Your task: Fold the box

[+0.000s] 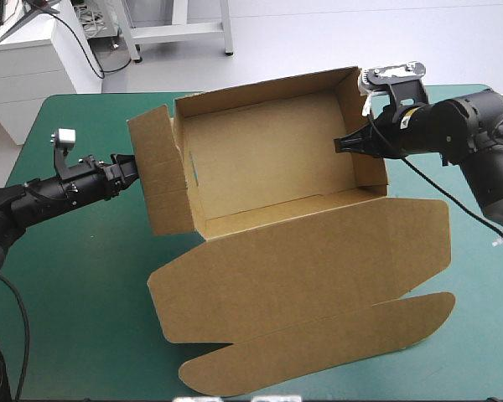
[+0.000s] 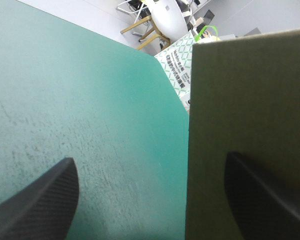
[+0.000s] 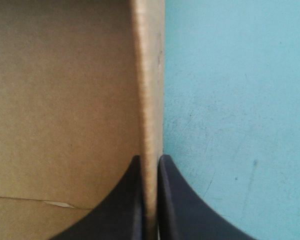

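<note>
The brown box stands in the middle of the table as an open tray with its walls up. Its lid lies flat toward the table's front edge. My right gripper reaches over the right wall and is shut on it; in the right wrist view the wall's edge runs between my right gripper. My left gripper is open at the outer left flap. In the left wrist view the flap's edge stands between the spread fingers of my left gripper.
The lid's rounded tuck flap reaches close to the table's front edge. Teal-green cover shows to the left of the box and along the right edge under my right arm.
</note>
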